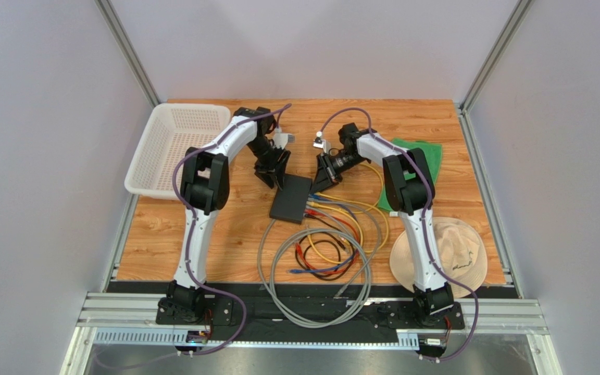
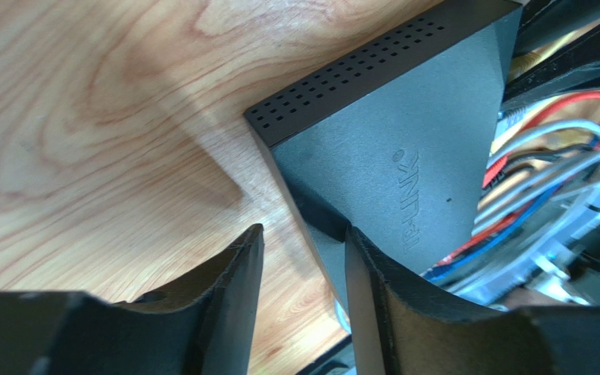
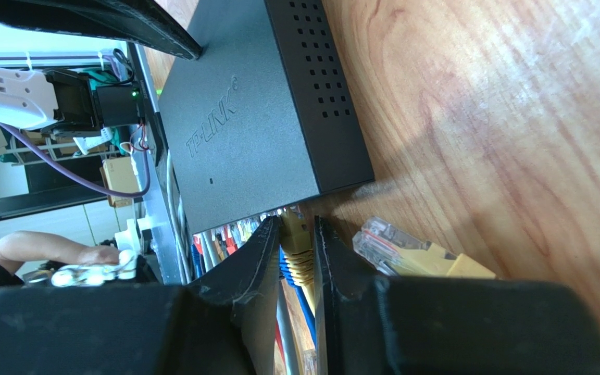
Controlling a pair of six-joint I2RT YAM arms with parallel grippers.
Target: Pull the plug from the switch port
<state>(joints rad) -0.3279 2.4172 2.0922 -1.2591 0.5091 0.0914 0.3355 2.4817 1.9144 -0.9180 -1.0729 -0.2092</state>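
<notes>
1. The flat matte-black rectangular switch point(image 1: 291, 199) lies on the wood-grain table point(image 1: 201, 234) between the two arms. Its ported edge faces the tangle of coloured cables point(image 1: 334, 234) that runs towards the arm bases
2. The left gripper point(image 2: 303, 242) is on the switch's far side. Its jaws stand partly apart across one corner: one finger is over the black top and the other is beside the box, above the table. Whether they press on the casing cannot be told, though the pose looks meant to steady the box
3. The right gripper point(image 3: 298, 222) is at the ported edge with its jaws drawn narrow around a yellow plug point(image 3: 298, 250) seated at the end of the port row. The black fingers point(image 3: 264, 250) sit against both sides of the plug's boot, so it looks gripped
4. A second yellow-booted connector with a clear tip point(image 3: 405, 251) lies loose on the wood just beside the right gripper, touching nothing on the switch
5. The step in hand appears to be the grasp itself; the plug is not yet out of its port
6. The next move calls for a straight pull away from the port face, in line with the socket, while the left gripper holds the switch in place
7. The latch tab may need squeezing. If it stays locked, the whole box could drag along with the plug
</notes>
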